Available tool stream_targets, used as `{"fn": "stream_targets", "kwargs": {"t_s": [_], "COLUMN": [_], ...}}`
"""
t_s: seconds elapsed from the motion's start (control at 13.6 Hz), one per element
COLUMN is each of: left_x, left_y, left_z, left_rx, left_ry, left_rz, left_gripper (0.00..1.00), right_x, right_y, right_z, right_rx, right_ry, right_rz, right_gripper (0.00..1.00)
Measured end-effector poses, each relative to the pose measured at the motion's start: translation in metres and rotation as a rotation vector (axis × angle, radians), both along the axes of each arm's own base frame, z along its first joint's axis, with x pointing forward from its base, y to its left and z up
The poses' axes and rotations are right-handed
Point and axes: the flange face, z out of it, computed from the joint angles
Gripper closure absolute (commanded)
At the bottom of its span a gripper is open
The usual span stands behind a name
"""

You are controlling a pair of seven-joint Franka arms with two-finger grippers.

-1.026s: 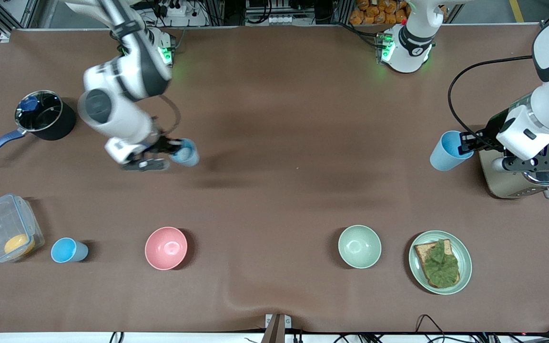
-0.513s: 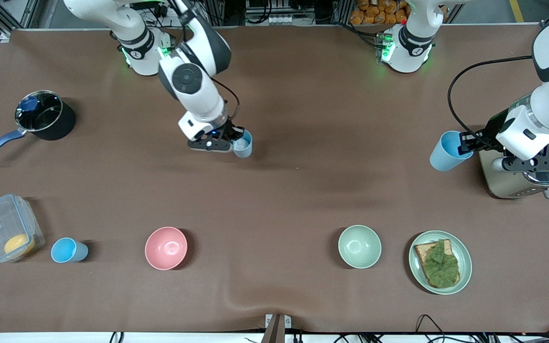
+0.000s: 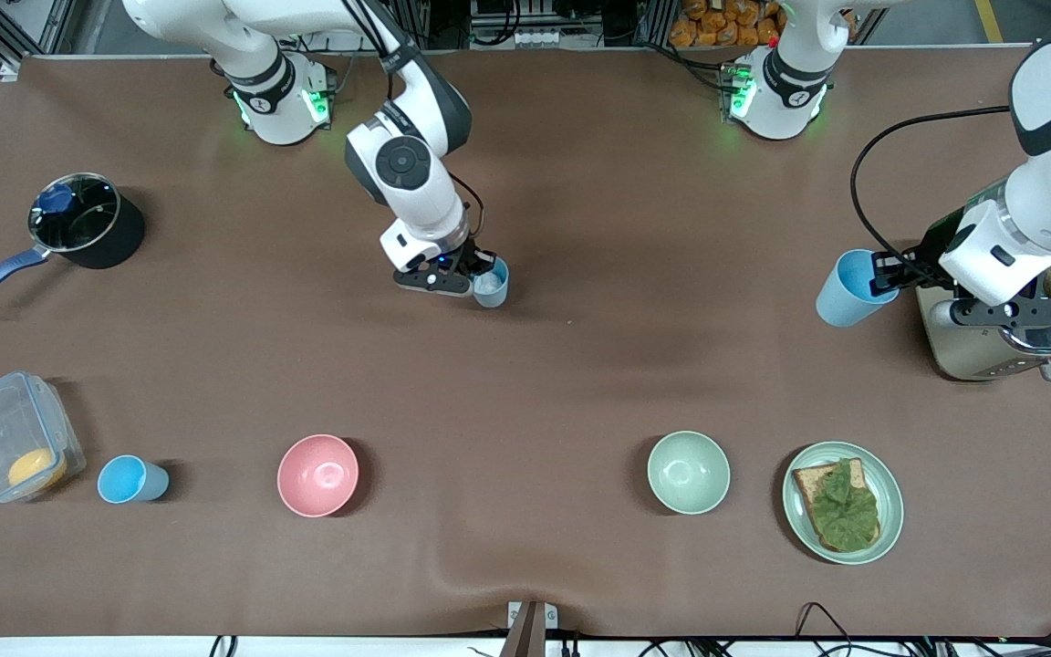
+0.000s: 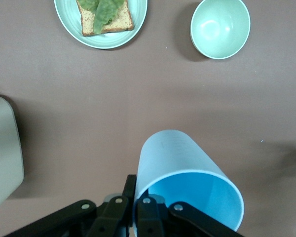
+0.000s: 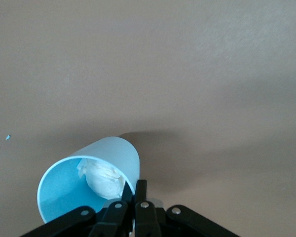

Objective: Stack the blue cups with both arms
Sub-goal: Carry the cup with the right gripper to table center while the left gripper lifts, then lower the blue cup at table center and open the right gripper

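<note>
right end effector (image 3: 482, 275) is pinching pale cup (image 3: 492, 284) rim over desk (image 3: 580, 383) middle | left end effector (image 3: 886, 274) is pinching sky-blue cup (image 3: 840, 289) rim beside toaster (image 3: 1000, 338) | cups seeming light, stiff, thin-walled; rim grip fitting

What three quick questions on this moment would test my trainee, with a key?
1. True or false: the left gripper is shut on the sky-blue cup.
2. What lies inside the pale blue cup that the right gripper holds?
A. crumpled white stuff
B. bread
C. nothing
3. The third blue cup stands between the pink bowl and which thing?

Key: 1 true; 2 A; 3 the clear box.
</note>
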Motion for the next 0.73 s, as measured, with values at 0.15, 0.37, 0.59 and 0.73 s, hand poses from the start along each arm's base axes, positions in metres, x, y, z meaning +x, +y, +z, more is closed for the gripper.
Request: {"fn": "stream_targets", "kwargs": {"t_s": [0.15, 0.37, 0.59, 0.73], "left_x": [0.0, 0.0, 0.0, 0.0], "left_y": [0.0, 0.0, 0.0, -0.001], "left_z": [0.0, 0.0, 0.0, 0.0], "left_rx": [0.0, 0.0, 0.0, 0.0], "left_ry": [0.0, 0.0, 0.0, 0.0], "left_rz": [0.0, 0.0, 0.0, -0.001], "left_gripper": [1.0, 1.0, 1.0, 1.0], "right_x": [-0.001, 0.002, 0.008, 0.021], "right_y": [0.003, 0.003, 0.005, 0.004], "right_z": [-0.005, -0.009, -0.003, 0.011], "right_rx": [-0.004, -0.007, -0.002, -0.027], "right_ry": [0.006, 0.01, 0.004, 0.037], "right_rz": [-0.008, -0.026, -0.044, -0.053], "right_gripper": [0.64, 0.28, 0.09, 0.0]}}
